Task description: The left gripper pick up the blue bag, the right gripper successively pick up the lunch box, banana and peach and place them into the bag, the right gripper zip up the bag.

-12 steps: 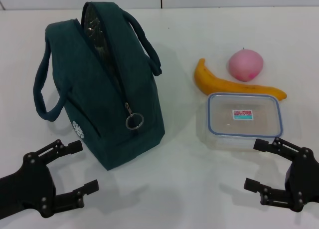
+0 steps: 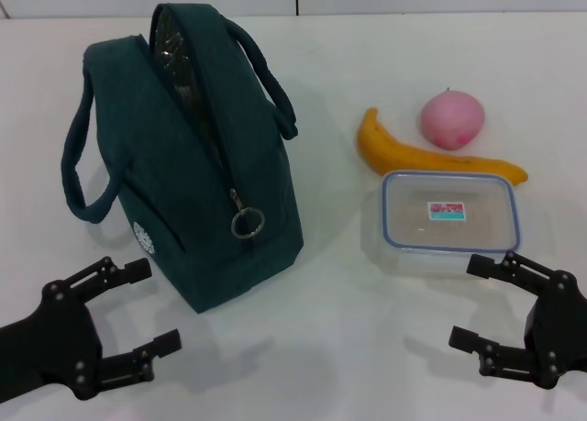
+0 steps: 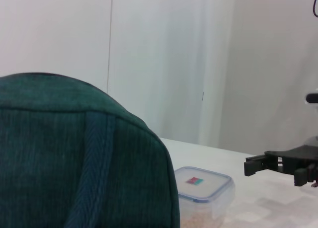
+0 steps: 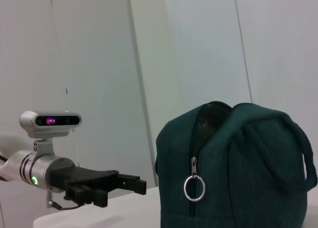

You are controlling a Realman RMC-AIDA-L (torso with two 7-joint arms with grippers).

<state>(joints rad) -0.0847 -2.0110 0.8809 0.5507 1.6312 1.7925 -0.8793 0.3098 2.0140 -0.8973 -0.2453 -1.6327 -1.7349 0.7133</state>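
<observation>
Bag (image 2: 188, 155) is standing upright on the white bench (image 2: 330, 348), left side of the head view. It looks dark teal tbh, not really blue. Zipper's undone along the top w/ the silver lining showing, and the ring pull (image 2: 247, 223) hangs down the near end. Both handles are flopped out to either side.

Left claw (image 2: 138, 311) sits low near the front edge, just in front of the bag's near-left corner, fingers spread wide, nothing in it, not touching the bag.

Right claw (image 2: 477, 302) is on the other side, also wide open and empty, just in front of the lunch box (image 2: 449, 221) but not touching afaict.

Lunch box = clear w/ blue-rimmed lid and a little sticker, flat on the bench right of the bag. Banana (image 2: 431, 152) lies right behind it, touching or nearly so, and the pink peach (image 2: 451, 118) sits just behind the banana.

Right wrist view shows the bag's zipper end, plus the left claw (image 4: 131, 182) off to the side.
</observation>
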